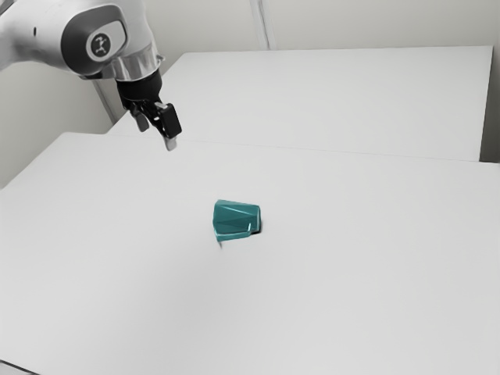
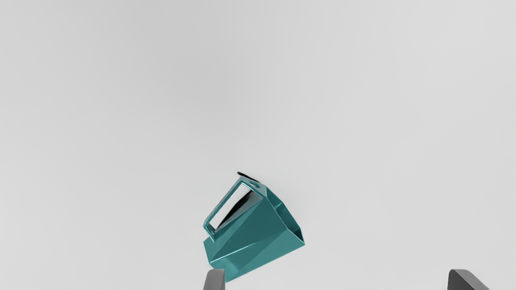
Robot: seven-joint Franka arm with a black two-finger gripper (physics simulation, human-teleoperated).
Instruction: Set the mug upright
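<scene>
Your black two-finger fingers [image 1: 156, 134] stand spread above the white table [image 1: 141, 297]; the faceted teal mug [image 1: 236, 219] lies sideways.

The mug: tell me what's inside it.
Through the open end of the mug, a strip of teal inner wall shows, darker toward one corner. The mug's own side covers the rest of the inside, so I can't tell whether anything lies deeper.
</scene>
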